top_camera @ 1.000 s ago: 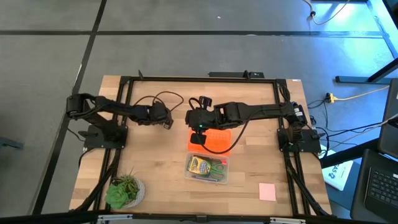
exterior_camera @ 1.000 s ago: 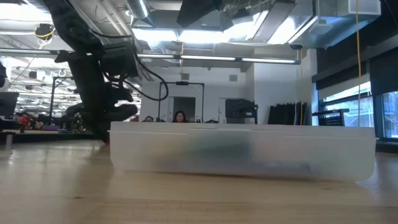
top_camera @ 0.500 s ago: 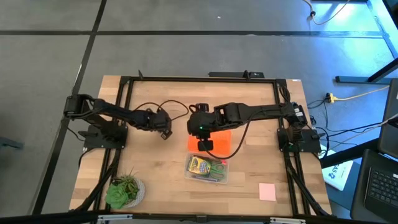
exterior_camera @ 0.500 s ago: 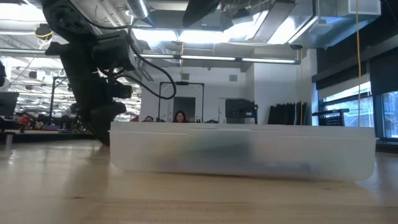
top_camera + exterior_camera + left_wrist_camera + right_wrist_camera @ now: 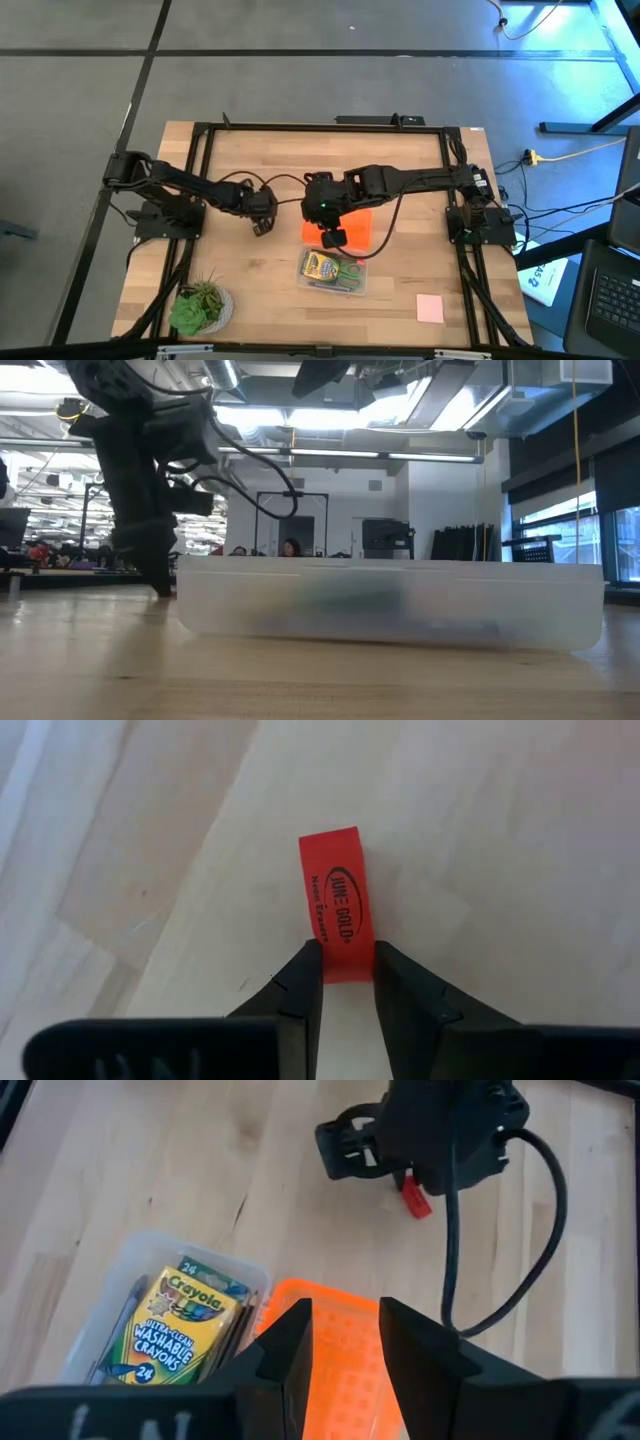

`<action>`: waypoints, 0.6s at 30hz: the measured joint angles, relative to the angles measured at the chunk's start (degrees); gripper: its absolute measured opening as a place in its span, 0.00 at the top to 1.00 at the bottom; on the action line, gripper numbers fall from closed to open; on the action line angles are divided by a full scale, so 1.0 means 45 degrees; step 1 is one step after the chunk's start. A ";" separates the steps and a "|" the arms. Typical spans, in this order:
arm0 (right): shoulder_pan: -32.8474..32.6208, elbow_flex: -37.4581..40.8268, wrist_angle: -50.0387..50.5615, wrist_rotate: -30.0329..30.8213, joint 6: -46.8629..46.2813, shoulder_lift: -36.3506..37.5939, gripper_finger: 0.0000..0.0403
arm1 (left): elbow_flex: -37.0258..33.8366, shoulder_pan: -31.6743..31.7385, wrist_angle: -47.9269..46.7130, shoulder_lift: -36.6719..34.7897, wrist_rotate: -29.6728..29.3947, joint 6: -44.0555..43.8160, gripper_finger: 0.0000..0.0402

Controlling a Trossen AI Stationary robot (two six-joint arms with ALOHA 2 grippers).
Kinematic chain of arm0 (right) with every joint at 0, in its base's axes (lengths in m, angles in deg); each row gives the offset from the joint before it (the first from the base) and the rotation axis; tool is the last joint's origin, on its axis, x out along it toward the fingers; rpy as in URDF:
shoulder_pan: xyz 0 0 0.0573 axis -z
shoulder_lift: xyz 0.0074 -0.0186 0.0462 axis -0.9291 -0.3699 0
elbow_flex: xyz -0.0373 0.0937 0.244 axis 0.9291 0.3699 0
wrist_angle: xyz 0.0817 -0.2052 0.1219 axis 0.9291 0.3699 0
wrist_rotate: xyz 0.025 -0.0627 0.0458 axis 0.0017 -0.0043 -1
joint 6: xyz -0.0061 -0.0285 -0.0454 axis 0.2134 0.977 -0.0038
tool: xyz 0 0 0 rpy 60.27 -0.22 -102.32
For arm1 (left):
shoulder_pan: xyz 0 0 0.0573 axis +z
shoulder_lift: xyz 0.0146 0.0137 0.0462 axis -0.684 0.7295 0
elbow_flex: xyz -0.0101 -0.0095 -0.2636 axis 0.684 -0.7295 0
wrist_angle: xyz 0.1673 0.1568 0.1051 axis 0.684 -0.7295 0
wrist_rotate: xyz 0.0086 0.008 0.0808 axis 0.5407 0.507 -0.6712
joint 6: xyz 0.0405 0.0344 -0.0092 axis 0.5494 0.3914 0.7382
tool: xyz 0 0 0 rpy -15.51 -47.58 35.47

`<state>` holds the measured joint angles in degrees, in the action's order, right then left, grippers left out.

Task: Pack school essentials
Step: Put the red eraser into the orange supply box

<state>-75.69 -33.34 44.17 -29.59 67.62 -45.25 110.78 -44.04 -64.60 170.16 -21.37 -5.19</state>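
My left gripper (image 5: 261, 228) is left of the orange lid, pointing down near the table top, and is shut on the tiny red eraser (image 5: 337, 900). The eraser also shows past it in the right wrist view (image 5: 415, 1200). My right gripper (image 5: 333, 238) hangs open over the orange lid (image 5: 352, 225), which lies flat on the table, and its fingers (image 5: 288, 1342) stand a small gap apart. The clear case (image 5: 333, 272) sits just nearer, with the yellow-green crayon box (image 5: 190, 1320) lying in it. The pink note pad (image 5: 430, 308) lies at the near right. My left gripper pinches one end of the red eraser (image 5: 342, 965) between its two fingertips, across its narrow width. The rest of the eraser sticks out beyond the fingers, printed face showing. The fingers point down toward the table. Whether the eraser's free end touches the wood, I cannot tell.
A small green potted plant (image 5: 200, 305) stands at the near left corner. The black frame rails (image 5: 200, 200) run along the table's left, right and far sides. In the low view the clear case (image 5: 390, 605) fills the foreground, with my left arm (image 5: 145, 490) behind it.
My left gripper has carried the eraser toward the near edge, and has tipped steeper. My right gripper has moved toward the near edge over the orange lid, which has stayed in place.
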 joint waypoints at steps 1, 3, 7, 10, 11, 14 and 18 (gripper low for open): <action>0.0000 0.0000 -0.0003 0.0002 -0.0175 0.0000 0.70 | 0.0091 0.0000 -0.0055 0.0009 0.0114 0.0147 0.83; 0.0000 0.0000 0.0000 -0.0003 -0.0344 0.0000 0.70 | 0.0327 -0.0017 -0.0242 0.0033 0.0635 0.0649 0.83; 0.0000 0.0000 -0.0005 0.0002 -0.0513 0.0000 0.70 | 0.0679 -0.0089 -0.0210 0.0031 0.2666 0.2245 0.83; 0.0000 0.0000 -0.0005 0.0002 -0.0526 0.0000 0.70 | 0.0684 -0.0165 0.0080 0.0033 0.3338 0.3151 0.83; 0.0000 0.0000 -0.0005 0.0000 -0.0556 0.0000 0.70 | 0.0693 -0.0220 0.0106 0.0033 0.3405 0.3269 0.83; 0.0000 0.0000 -0.0042 0.0002 -0.0556 0.0000 0.70 | 0.0693 -0.0198 0.0074 0.0028 0.3392 0.3285 0.83; 0.0000 0.0000 -0.0319 0.0002 -0.0556 0.0000 0.70 | 0.0693 -0.0189 0.0076 0.0028 0.3241 0.3275 0.83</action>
<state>-75.69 -33.34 42.74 -29.58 65.12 -45.25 113.91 -44.89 -64.26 170.28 -6.79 9.55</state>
